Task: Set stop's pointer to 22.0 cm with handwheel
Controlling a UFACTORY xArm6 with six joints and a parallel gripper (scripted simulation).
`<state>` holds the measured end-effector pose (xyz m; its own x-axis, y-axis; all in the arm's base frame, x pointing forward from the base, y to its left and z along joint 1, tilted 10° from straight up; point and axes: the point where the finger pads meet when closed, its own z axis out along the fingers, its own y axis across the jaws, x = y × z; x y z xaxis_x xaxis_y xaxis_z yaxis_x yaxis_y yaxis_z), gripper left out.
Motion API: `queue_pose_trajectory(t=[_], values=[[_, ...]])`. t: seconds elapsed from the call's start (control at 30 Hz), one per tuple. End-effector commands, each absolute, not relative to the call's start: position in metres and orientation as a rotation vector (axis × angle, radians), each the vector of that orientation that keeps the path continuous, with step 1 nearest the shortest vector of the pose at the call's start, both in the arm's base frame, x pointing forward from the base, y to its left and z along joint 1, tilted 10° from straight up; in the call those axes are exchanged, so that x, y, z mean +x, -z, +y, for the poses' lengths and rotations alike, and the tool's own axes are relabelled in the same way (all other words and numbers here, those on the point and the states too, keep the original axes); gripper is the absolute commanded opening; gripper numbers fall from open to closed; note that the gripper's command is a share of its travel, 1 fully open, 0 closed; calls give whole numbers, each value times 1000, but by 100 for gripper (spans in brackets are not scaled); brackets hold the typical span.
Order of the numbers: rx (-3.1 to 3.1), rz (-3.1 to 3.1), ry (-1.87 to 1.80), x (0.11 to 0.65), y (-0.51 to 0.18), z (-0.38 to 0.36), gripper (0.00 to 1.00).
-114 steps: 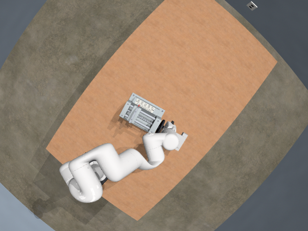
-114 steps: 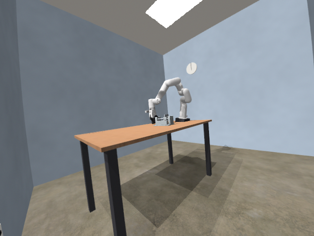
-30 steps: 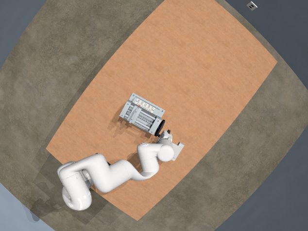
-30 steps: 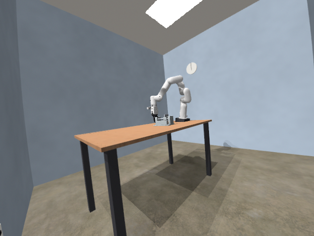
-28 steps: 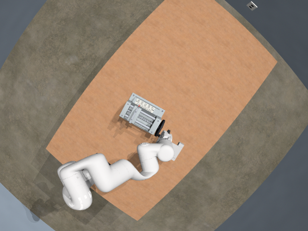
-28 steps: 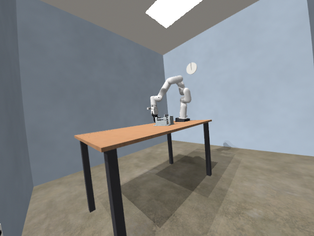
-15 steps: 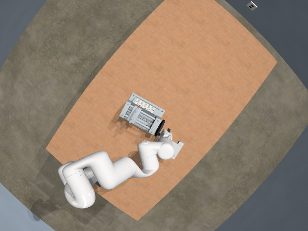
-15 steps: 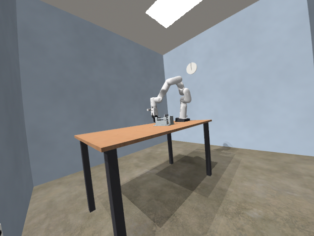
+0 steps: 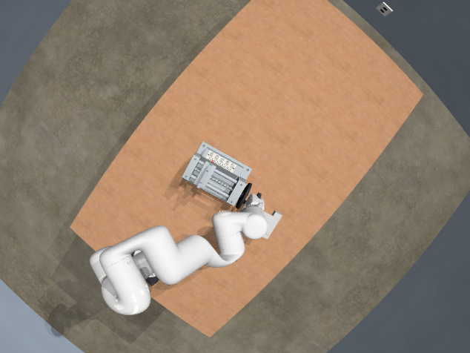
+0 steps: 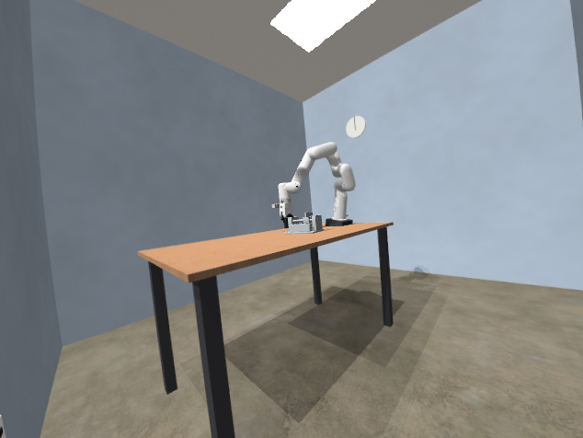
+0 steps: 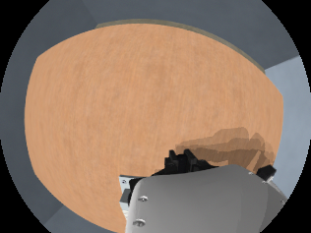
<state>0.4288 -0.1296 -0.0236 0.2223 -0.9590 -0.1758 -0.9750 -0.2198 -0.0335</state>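
— Where is the wheel?

— The black handwheel [image 9: 243, 195] sits at one end of the grey stop fixture [image 9: 216, 173], edge-on in the top view; the fixture lies near the middle of the wooden table [image 9: 303, 95], closer to the arm's end of it.

— And the gripper?

— The gripper [image 9: 253, 200] is right beside the wheel, on its outer side, under the white wrist [image 9: 255, 225]; its fingers are closed on something and held apart by it; by where they sit, that is the handwheel, though the contact itself is too small to make out.

— Can you read the pointer?

— A small red mark [image 9: 212, 161] shows against the pale scale strip [image 9: 222, 161] along the fixture's far edge, toward the end away from the wheel; the numbers are too small to read.

— The wrist view?

— Mostly table; the dark fingers poke out above the grey gripper body [image 11: 210, 222]; what they hold is hidden.

— The side view?

— The arm [image 10: 315, 162] arches from its base [image 10: 346, 221] down to the fixture.
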Motion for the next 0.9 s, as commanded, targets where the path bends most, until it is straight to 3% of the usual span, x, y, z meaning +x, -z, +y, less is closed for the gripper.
queue_pose_trajectory(t=[0.0,0.87], values=[[-2345,1869,-171,435,25,-129,6],[-2345,1869,-171,460,27,-123,6]])
